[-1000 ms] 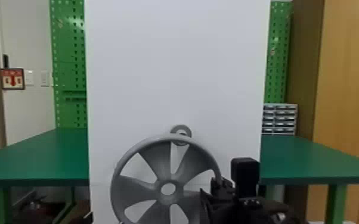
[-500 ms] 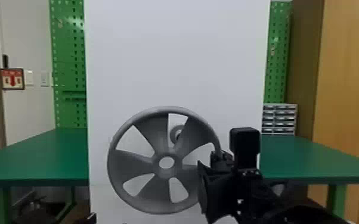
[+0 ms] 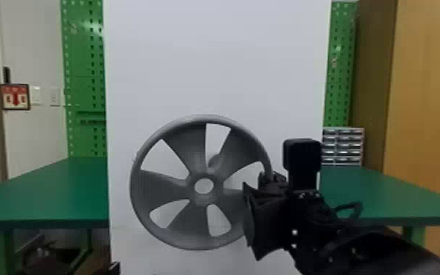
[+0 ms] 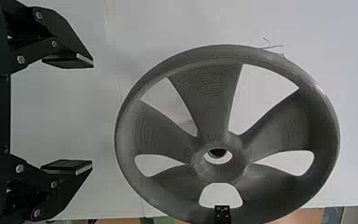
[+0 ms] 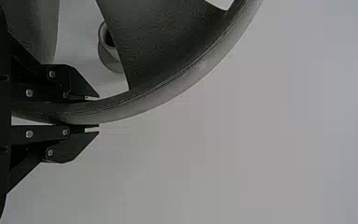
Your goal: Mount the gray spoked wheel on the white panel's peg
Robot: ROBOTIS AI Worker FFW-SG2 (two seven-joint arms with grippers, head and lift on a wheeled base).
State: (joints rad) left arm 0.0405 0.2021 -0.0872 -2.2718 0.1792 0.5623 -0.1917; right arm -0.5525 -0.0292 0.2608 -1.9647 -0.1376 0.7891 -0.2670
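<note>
Gray spoked wheel (image 3: 164,186), upright before the white panel (image 3: 212,66); in head view, the peg (image 3: 214,161) shows at one o'clock from the hub (image 3: 204,200). Right fingers (image 5: 72,147), nearer, are clamped on the rim (image 5: 144,108) at three o'clock, wheel extending toward nine. Left fingers (image 4: 63,39) stand apart, clear of it.

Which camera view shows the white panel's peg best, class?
The right wrist view: the peg and its round opening appear large beside a spoke, which partly covers them. The head view shows a small piece between spokes; the left wrist view, perhaps a glimpse through the hub.
</note>
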